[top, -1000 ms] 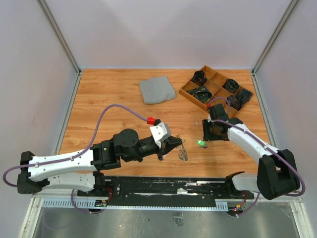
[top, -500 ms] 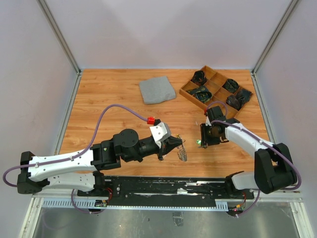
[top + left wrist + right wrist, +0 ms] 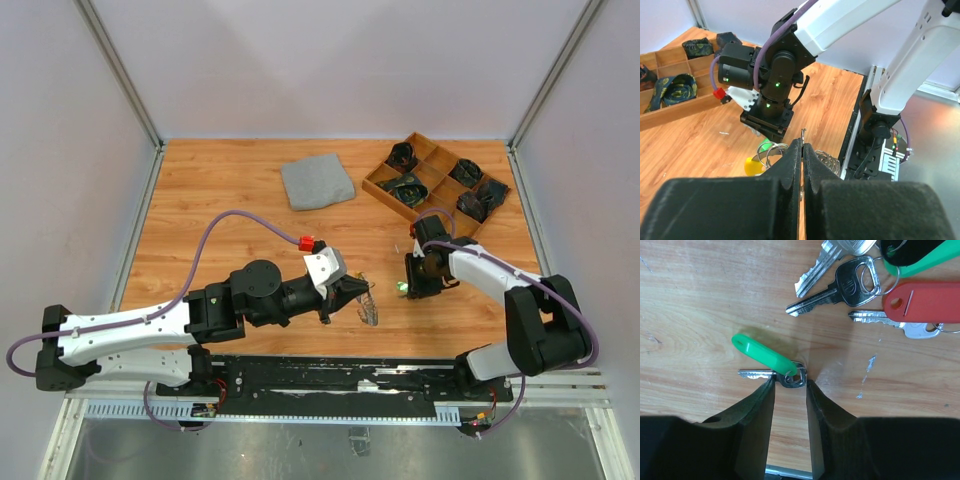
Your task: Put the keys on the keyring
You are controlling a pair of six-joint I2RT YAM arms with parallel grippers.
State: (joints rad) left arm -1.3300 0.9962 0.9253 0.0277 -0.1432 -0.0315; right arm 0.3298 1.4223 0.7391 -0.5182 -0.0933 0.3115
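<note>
Near edge: black rail (image 3: 350,375) with both arm bases, table (image 3: 200,200) wood runs right up to it. Left gripper (image 3: 352,292) sits high just past the rail, mid-table, fingers (image 3: 790,160) pressed tight together with a thin wire end of the keyring (image 3: 369,307) pinched at the tips. The rest of the loop hangs off the tip on its right side, near the near edge. Just right of that and apart from it, the right gripper (image 3: 413,283) points down over the green key (image 3: 765,355). Its fingers (image 3: 760,405) are slightly spread and straddle the key's head and small ring. A sliver of wood shows each side, and I can't tell any contact. The green tag lies slanted beside the blade, flat on the wood. More keys (image 3: 850,277), one with a red tag, lie further out in the wrist view, well apart from the fingers. Bare wood on the left half and between the grippers and the far items. Grey cloth (image 3: 317,182) far centre, divided tray (image 3: 385,197) far right, close to the right wall.
</note>
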